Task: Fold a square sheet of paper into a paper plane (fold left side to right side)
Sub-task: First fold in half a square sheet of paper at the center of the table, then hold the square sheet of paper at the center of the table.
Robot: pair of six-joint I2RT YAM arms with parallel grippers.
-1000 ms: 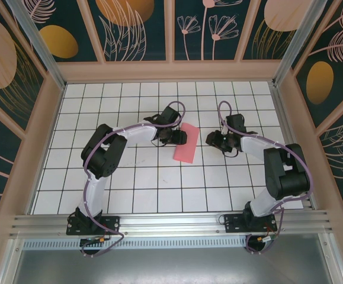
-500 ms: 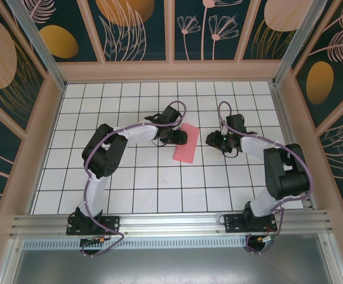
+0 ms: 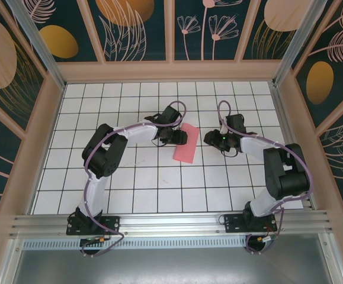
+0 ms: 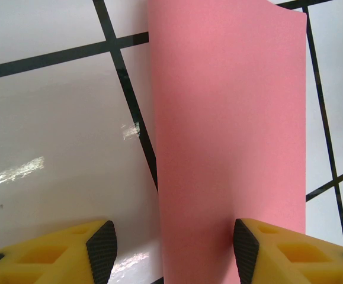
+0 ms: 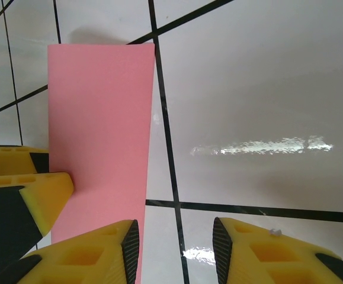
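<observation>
The salmon-pink square sheet of paper (image 3: 185, 144) lies on the white grid table (image 3: 130, 177), folded into a long narrow rectangle. A paper plane is out of view. My left gripper (image 3: 179, 137) stands open at the sheet's left long edge. In the left wrist view that edge of the sheet (image 4: 230, 118) runs between the left gripper's (image 4: 174, 251) fingers, and the right pad (image 4: 245, 248) rests over the paper. My right gripper (image 3: 209, 139) is open just right of the sheet (image 5: 100, 118). Bare table lies between the right gripper's (image 5: 174, 251) fingers, and its left finger (image 5: 109, 248) overlaps the paper's edge.
Wooden-framed walls (image 3: 171, 71) with dark floral panels close in the table on three sides. An aluminium rail (image 3: 171, 223) carrying both arm bases runs along the near edge. The left gripper's yellow fingers (image 5: 23, 195) show at the left of the right wrist view.
The right gripper has crept slightly left toward the paper. The left gripper and the sheet have stayed put.
</observation>
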